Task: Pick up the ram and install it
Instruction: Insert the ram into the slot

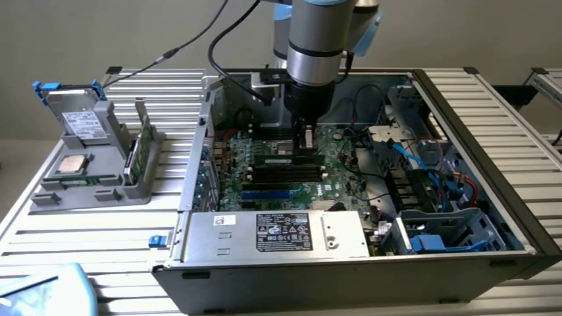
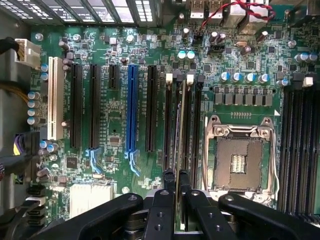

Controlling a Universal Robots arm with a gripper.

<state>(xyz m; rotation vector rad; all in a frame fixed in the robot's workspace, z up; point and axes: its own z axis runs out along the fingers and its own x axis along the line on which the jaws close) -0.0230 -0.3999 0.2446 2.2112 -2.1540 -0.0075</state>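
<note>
**Labels:** The PSU (image 1: 276, 234) at the case front carries a black label and a white sticker. I cannot read the text on either. I can read no writing on the mobo (image 2: 115, 130) but the Dell logo.

**Pose:** The arm (image 1: 316, 39) stands near-vertical above the open PC case (image 1: 351, 283), with the wrist over the board centre. My gripper (image 2: 178, 181) points straight down at the board. My fingers (image 2: 165, 200) are narrow and clamped on the ram (image 2: 183, 125), one on each face. The ram is seen edge-on and upright, in line with the black DIMM slots (image 2: 196, 125), w/ a slot either side of it. I cannot tell whether it is seated.

**Clearance:**
- The empty CPU socket (image 2: 240, 160), w/ metal frame, sits just beside that slot bank.
- The blue expansion slot (image 2: 131, 110) and white slot (image 2: 56, 100) lie on the other side, well apart from me.
- A second DIMM bank (image 2: 297, 145) lies beyond the socket.
- Cables (image 1: 412, 155) crowd the case on the exterior view's right.
- The grey parts holder (image 1: 88, 178) stands outside the case on the exterior view's left.
</note>
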